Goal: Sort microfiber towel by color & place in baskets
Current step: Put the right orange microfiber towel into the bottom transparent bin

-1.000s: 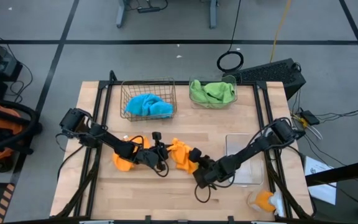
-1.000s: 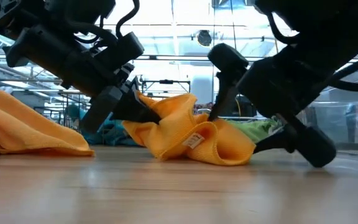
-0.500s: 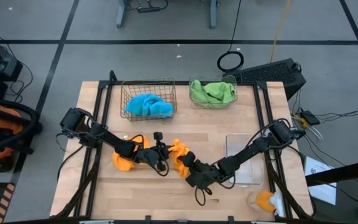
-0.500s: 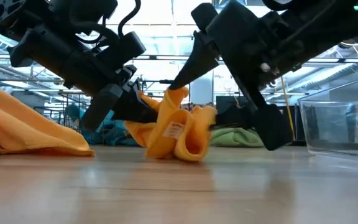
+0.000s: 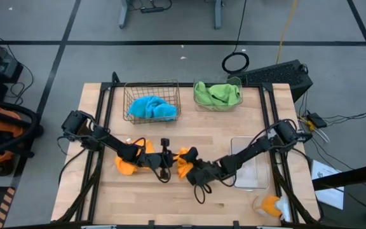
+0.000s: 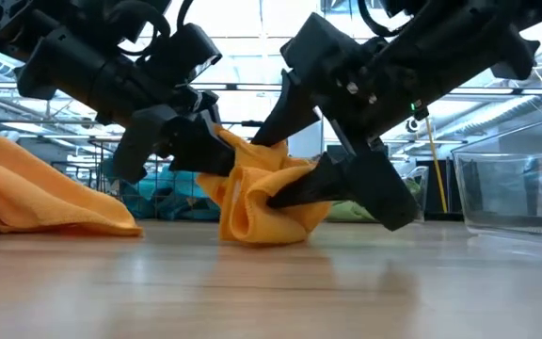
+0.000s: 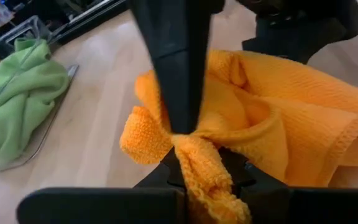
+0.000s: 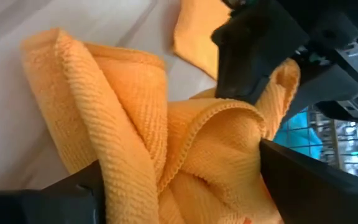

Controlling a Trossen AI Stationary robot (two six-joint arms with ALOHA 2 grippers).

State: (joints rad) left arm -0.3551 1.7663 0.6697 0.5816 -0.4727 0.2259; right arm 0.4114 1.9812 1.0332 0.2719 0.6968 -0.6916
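Both jaws clench one crumpled orange towel [image 5: 182, 160], its middle hidden between them.

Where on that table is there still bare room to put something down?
Bare wood runs along the table's near edge, below both arms, and between the wire basket and the orange towel. The middle is crowded: left hand and right hand both grip that towel.

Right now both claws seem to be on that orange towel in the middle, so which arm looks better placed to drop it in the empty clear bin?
Probably the right. Its claw grips the orange towel, and the empty clear bin lies under that arm. The left claw pinches it too, farther away.
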